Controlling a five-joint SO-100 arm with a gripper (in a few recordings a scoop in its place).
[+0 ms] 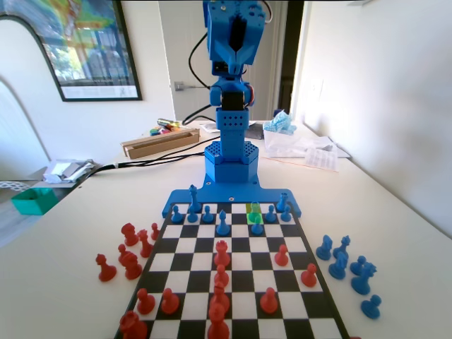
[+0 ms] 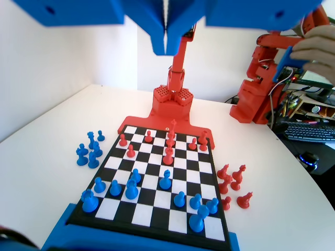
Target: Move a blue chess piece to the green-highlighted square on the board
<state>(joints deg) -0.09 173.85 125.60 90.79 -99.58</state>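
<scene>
red chessmen (image 1: pixel 218 300), board (image 1: pixel 240 265), white table (image 1: pixel 395 212)

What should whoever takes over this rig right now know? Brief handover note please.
Gripper: raised high over the board, jaws together, holding nothing.
Green-highlighted square: second row from the blue arm's end in the fixed view, right of centre; a blue chess piece stands at its near edge, possibly one square nearer the camera.
Done: unclear whether a move was made.
Left: check that piece's square; if wrong, pick and place.
</scene>
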